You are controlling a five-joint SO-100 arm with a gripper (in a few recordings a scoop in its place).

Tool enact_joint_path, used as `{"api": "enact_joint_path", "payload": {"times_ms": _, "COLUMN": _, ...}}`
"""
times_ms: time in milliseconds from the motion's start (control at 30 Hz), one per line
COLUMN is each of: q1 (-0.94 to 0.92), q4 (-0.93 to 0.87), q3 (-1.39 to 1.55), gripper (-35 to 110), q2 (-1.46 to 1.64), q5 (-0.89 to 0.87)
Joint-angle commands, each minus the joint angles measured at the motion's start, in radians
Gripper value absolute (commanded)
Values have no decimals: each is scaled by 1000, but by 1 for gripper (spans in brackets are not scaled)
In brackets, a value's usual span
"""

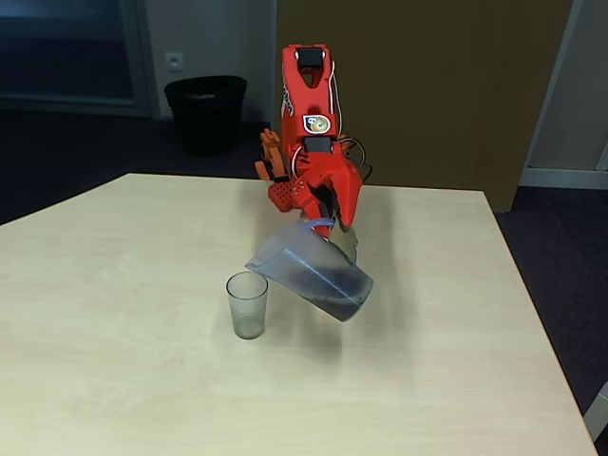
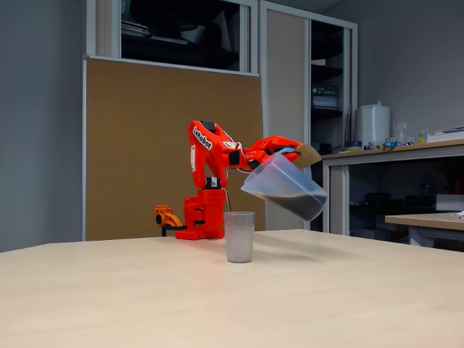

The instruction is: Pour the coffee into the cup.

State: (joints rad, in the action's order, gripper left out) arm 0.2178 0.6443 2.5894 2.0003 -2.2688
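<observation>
The red arm (image 1: 309,104) reached over the table (image 1: 114,380); its gripper (image 1: 332,223) was clamped on the handle of the jug (image 1: 309,271), held in the air and tilted toward the cup (image 1: 247,304); the coffee (image 2: 299,205) lay pooled low in the jug — the cup stood upright just beside the spout, apparently empty; a black bin (image 1: 205,112) stood behind.
</observation>
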Motion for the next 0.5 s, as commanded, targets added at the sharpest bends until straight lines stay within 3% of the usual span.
{"api": "enact_joint_path", "payload": {"times_ms": 0, "q1": 28, "q4": 64, "q3": 15, "gripper": 0, "q2": 15, "q5": -15}}
{"api": "enact_joint_path", "payload": {"times_ms": 467, "q1": 40, "q4": 106, "q3": 29, "gripper": 0, "q2": -17, "q5": -31}}
